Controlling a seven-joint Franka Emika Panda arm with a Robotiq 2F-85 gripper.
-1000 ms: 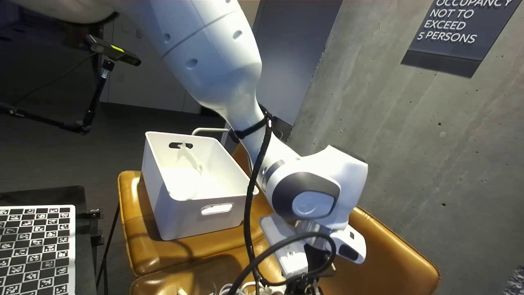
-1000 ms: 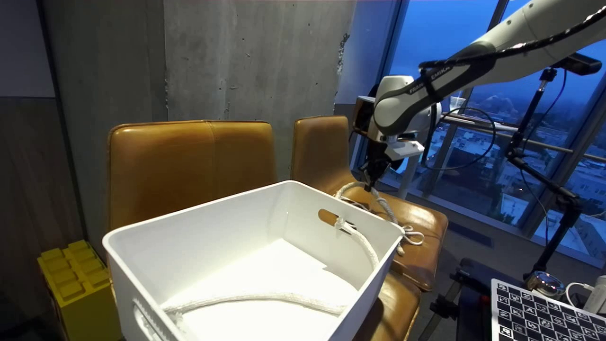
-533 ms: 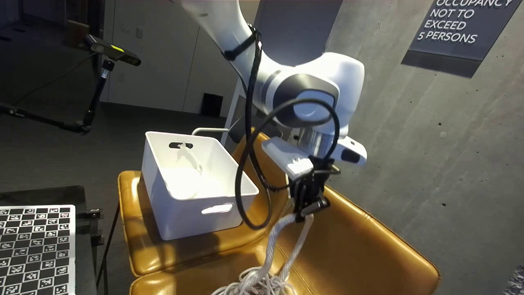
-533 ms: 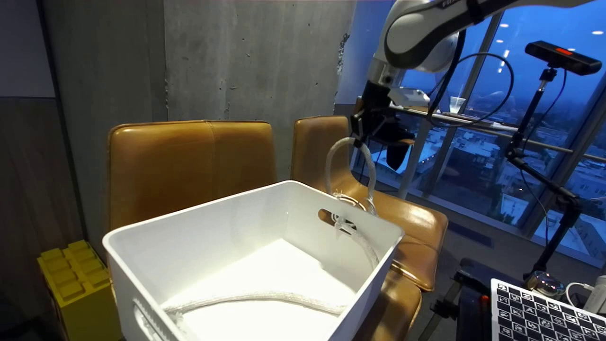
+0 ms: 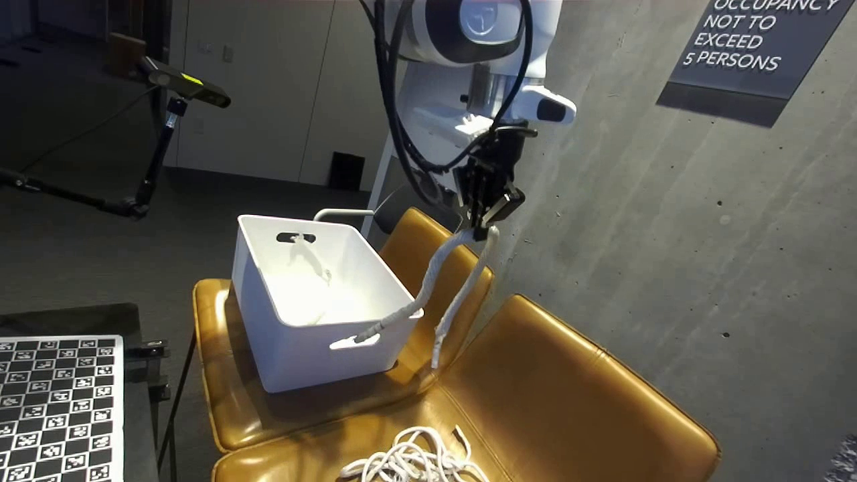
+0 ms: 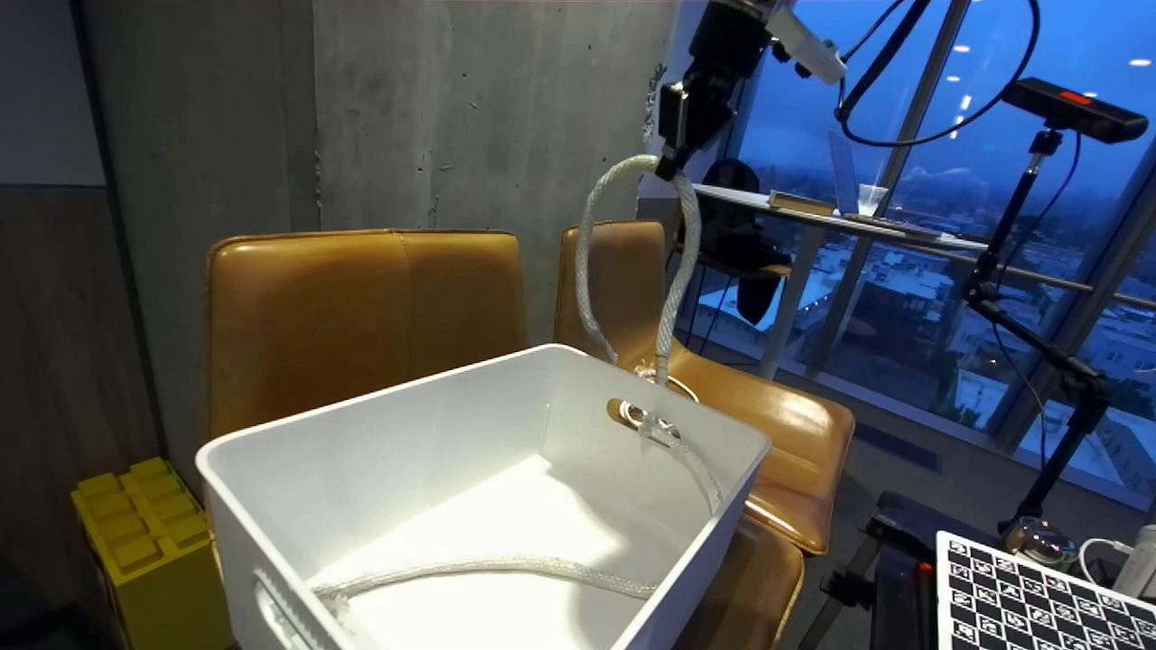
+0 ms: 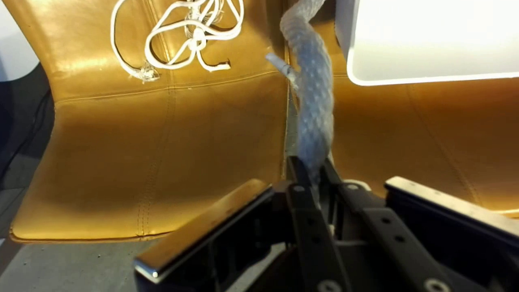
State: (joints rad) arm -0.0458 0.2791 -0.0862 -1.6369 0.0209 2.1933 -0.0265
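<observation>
Plainly, white bin (image 6: 433,442) — pale rope (image 6: 524,564) inside, gripped rope (image 6: 691,230) outside.

Both exterior views looked down, sharing bin (image 5: 308,365), chairs (image 5: 569,388), concrete wall (image 5: 669,234). In an exterior view, bin was close-up, windows (image 6: 804,144) behind; in an exterior view, farther off, sign (image 5: 743,57) upper right. Wrist cam faced down past gripper (image 7: 311,163) onto chairs, bin corner.
</observation>
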